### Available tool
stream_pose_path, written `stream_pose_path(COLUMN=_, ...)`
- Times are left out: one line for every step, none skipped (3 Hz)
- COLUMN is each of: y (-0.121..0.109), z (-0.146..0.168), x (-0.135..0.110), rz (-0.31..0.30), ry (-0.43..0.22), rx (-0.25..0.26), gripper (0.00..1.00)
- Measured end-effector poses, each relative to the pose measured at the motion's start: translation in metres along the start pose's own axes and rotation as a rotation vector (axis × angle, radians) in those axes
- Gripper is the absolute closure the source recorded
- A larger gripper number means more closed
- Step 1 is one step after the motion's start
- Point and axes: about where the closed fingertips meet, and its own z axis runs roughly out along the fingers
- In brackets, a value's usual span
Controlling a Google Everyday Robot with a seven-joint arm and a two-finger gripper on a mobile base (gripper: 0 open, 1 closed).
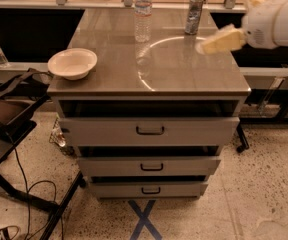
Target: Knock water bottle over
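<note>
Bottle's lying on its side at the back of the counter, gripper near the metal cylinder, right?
No. The camera view shows the bottle standing upright at the back of the counter, not on its side. The gripper is near the metal cylinder.

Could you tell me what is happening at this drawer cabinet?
The robot's arm reaches in from the right, with its gripper hovering above the cabinet top at right rear, near the metal cylinder. The water bottle stands upright at the back centre, apart from the gripper, not yet knocked over. A bowl sits at the left edge.
</note>
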Motion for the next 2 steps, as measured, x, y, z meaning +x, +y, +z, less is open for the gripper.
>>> stream_pose_path(y=-0.017, z=0.070, x=-0.013, rz=0.123, ry=-0.139, rx=-0.001, gripper=0.00)
stream_pose_path(y=-0.030, z=0.118, x=-0.023, rz=0.188, ry=-0.212, rx=0.017, gripper=0.00)
